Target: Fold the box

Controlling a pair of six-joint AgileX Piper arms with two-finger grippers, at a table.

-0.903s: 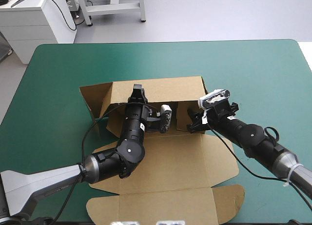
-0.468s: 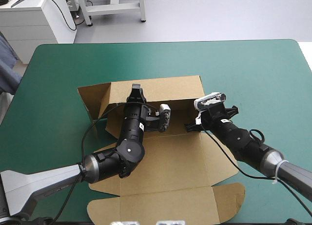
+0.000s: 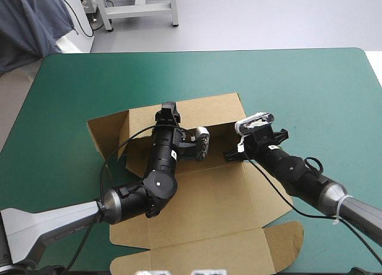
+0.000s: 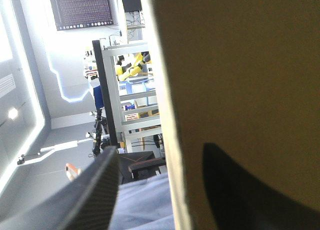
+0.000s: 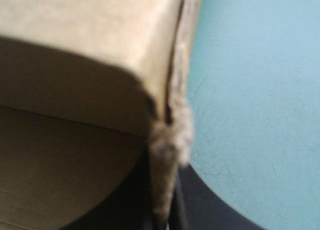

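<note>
Clamping a corner of the box [image 3: 209, 197] is the right hand [image 3: 230, 154]; left hand [image 3: 168, 111] straddles its wall, apart.

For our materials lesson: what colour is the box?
The box is plain brown, best seen in the high view.

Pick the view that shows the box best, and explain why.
High view: most of the box shows, far wall raised, lid flat. Left wrist view gives only one wall's edge; right wrist view only a corner, close up.

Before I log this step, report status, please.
Left gripper open astride far wall. Right gripper shut on right wall. Box half up, lid flat. Nothing blocking.
</note>
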